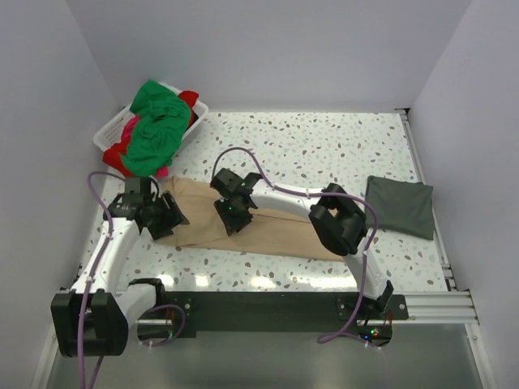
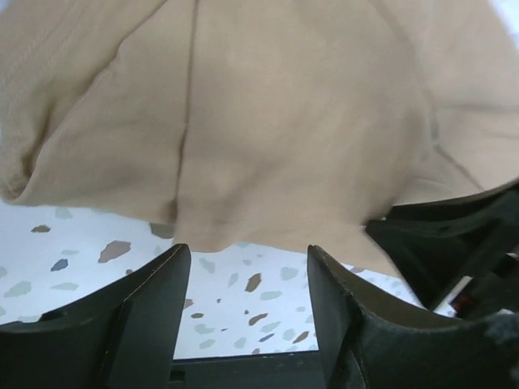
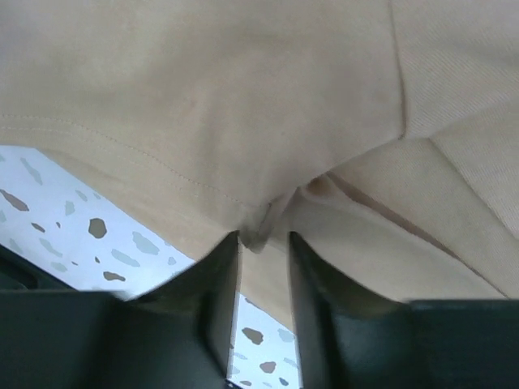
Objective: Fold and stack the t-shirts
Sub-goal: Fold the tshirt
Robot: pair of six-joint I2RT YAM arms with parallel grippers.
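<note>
Tan shirt (image 1: 280,231) lies on surface (image 1: 324,146), likely mid-fold. Left gripper (image 2: 247,255) released, jaws wide at its edge. Right gripper (image 3: 263,239) barely parted round a cloth pucker; grip uncertain. Grey shirt (image 1: 399,207) folded aside, probably the stack base.

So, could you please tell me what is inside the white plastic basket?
A bright green cloth shirt heaped on top, with red cloth and pink cloth peeking out beside it. Anything deeper is covered.
</note>
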